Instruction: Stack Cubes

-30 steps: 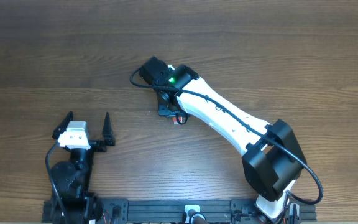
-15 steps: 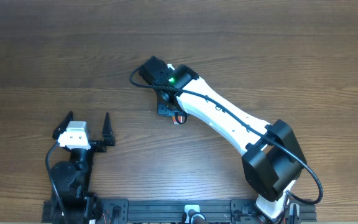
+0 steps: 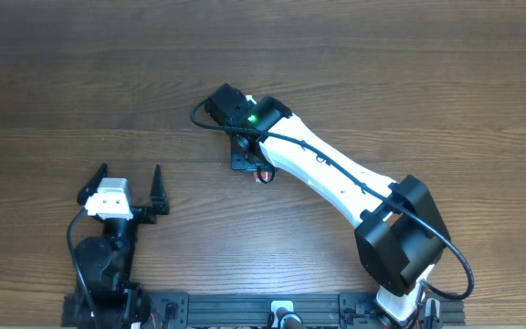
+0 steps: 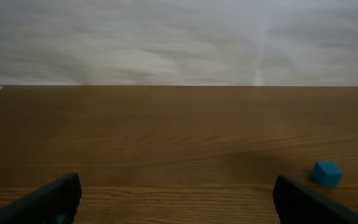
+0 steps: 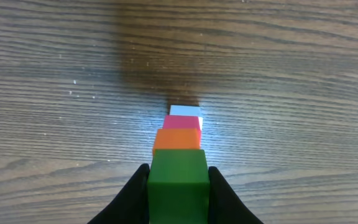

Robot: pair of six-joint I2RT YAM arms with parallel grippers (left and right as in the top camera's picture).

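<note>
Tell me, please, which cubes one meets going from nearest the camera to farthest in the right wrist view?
green cube → orange cube → pink cube → white cube

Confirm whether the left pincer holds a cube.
No, the left pincer is open and empty; the small blue cube lies apart from it.

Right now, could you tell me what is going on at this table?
The right claw is shut on a green cube, held over a column of an orange cube, a pink cube and a white cube. Whether it already rests on the orange one I cannot tell. The left claw is open near its base, holding nothing, and a blue cube lies loose on the table.
</note>
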